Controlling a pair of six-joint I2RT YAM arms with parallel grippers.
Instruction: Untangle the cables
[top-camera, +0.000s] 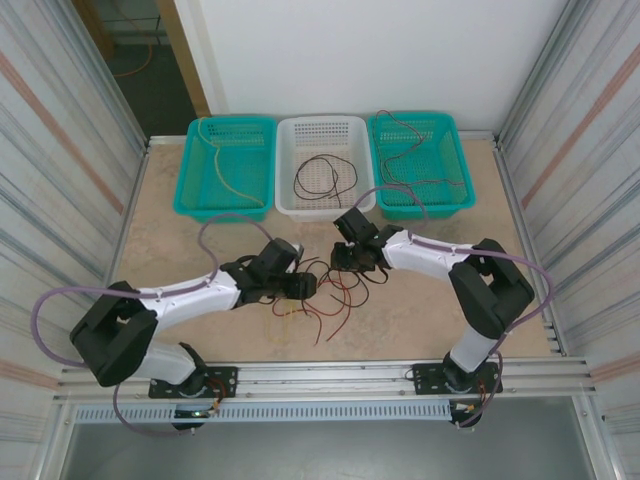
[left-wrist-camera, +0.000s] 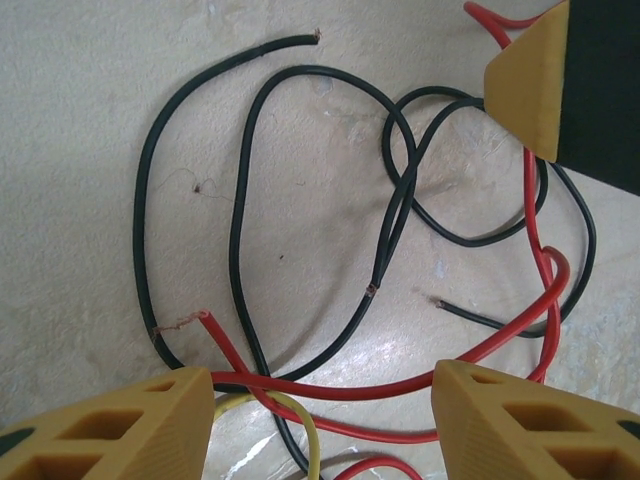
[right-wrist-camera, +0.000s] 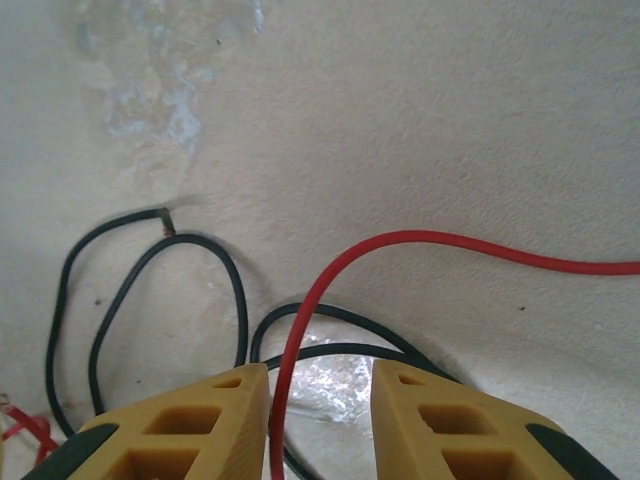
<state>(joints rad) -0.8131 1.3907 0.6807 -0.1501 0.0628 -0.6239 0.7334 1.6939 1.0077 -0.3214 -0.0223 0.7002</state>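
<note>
The tangled cables (top-camera: 330, 300) lie on the table between my two grippers. In the left wrist view, black cables (left-wrist-camera: 240, 200) loop over the surface. Red cables (left-wrist-camera: 400, 388) and a yellow one (left-wrist-camera: 305, 420) cross between the fingers of my left gripper (left-wrist-camera: 325, 400), which stands open around them just above the table. My right gripper (right-wrist-camera: 320, 400) is open, with a gap on one side of the red cable (right-wrist-camera: 400, 240) that runs up between its fingers, close to the left finger (right-wrist-camera: 200, 415). Black loops (right-wrist-camera: 215, 260) lie beneath it. From above, the left gripper (top-camera: 308, 287) and right gripper (top-camera: 348, 262) nearly face each other.
Three baskets stand at the back: a teal one (top-camera: 188, 170) holding a yellowish cable, a white one (top-camera: 283, 170) with a black cable, and a teal one (top-camera: 462, 165) with a red cable. Metal walls close in both sides. The right gripper's finger (left-wrist-camera: 530, 80) is close by.
</note>
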